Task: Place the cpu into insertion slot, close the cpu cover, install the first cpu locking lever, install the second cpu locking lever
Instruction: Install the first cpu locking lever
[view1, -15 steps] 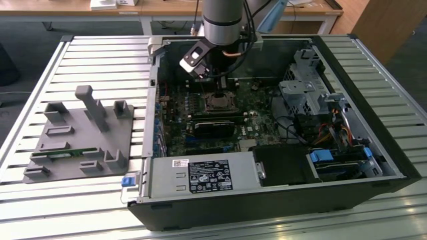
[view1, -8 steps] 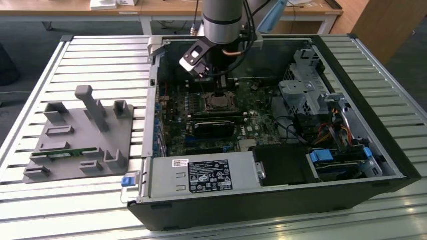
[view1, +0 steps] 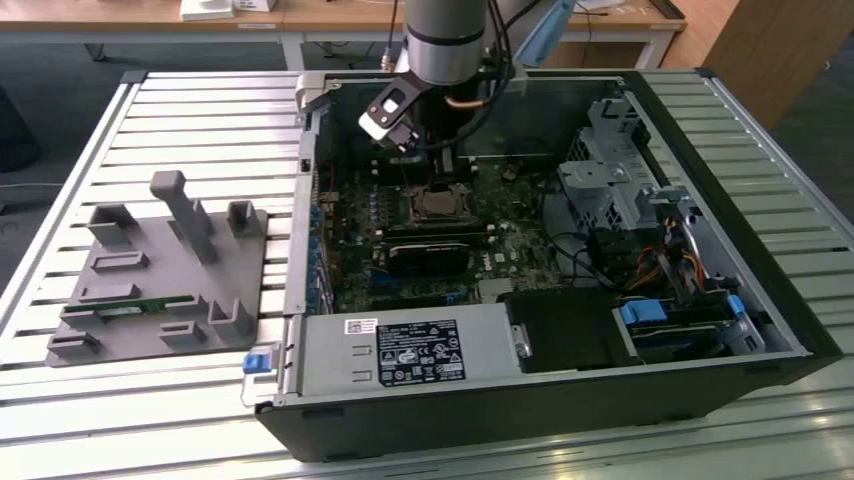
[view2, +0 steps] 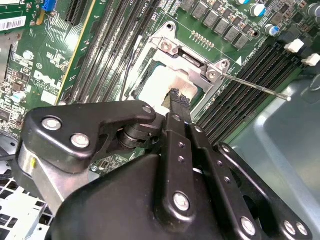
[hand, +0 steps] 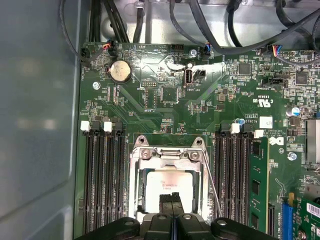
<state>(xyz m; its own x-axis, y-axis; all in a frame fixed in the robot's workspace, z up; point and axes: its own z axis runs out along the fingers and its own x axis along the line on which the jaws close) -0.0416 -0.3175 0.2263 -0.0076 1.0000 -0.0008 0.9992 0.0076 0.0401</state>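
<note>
The cpu (hand: 159, 183) lies in the insertion slot (view1: 434, 206), its silvery top showing through the cut-out of the cpu cover (hand: 167, 155), which lies down over it. My gripper (hand: 170, 198) is shut with nothing held, its black fingertips (view2: 177, 98) just over the cpu's near edge. In the exterior view the gripper (view1: 445, 182) reaches straight down into the open case above the socket. A thin locking lever (view2: 255, 86) sticks out free from the cover's hinge corner; in the first wrist view this lever (hand: 212, 182) slants along one side of the socket.
Black memory slots (hand: 102, 180) flank the socket on both sides. Cables (hand: 225, 30) run along the board's far edge. The case holds a power supply (view1: 407, 350) and a drive cage (view1: 614, 180). A grey fixture (view1: 154, 270) stands on the slatted table at the exterior view's left.
</note>
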